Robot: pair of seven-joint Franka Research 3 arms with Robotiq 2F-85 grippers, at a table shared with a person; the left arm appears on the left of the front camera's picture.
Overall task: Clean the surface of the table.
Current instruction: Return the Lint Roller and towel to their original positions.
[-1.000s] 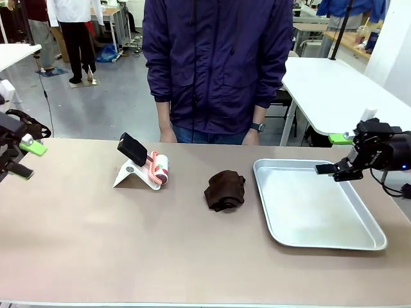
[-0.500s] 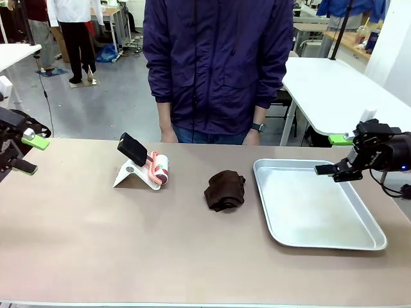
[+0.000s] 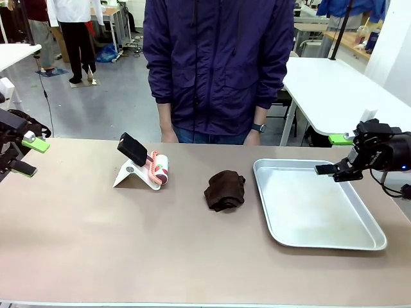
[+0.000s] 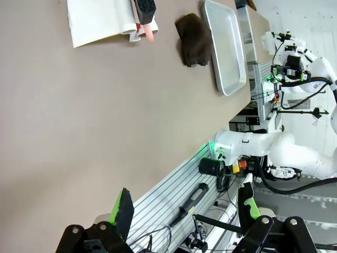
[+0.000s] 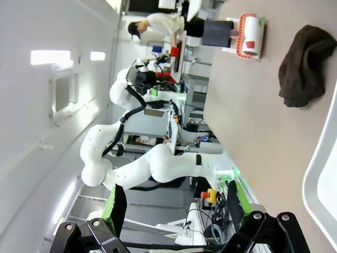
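Note:
The brownish-tan table (image 3: 128,244) runs across the front view. On it lie a crumpled dark brown cloth (image 3: 225,190) at the middle and a lint roller (image 3: 158,169) on a white stand to its left. My left gripper (image 3: 29,156) hangs open over the table's left edge. My right gripper (image 3: 334,154) is open above the tray's far right corner. The left wrist view looks past the open left gripper (image 4: 184,208) along the table (image 4: 79,132) to the cloth (image 4: 194,39). The right wrist view has the open right gripper (image 5: 176,205) and the cloth (image 5: 305,63).
A shallow silver tray (image 3: 379,240) lies on the table's right side with nothing in it. A person in a dark purple jacket (image 3: 215,64) stands at the far edge, hands down. The roller's black handle (image 3: 132,149) sticks up to the left.
My left gripper has barely moved at the table's left edge. The right arm, the cloth and the roller have stayed put.

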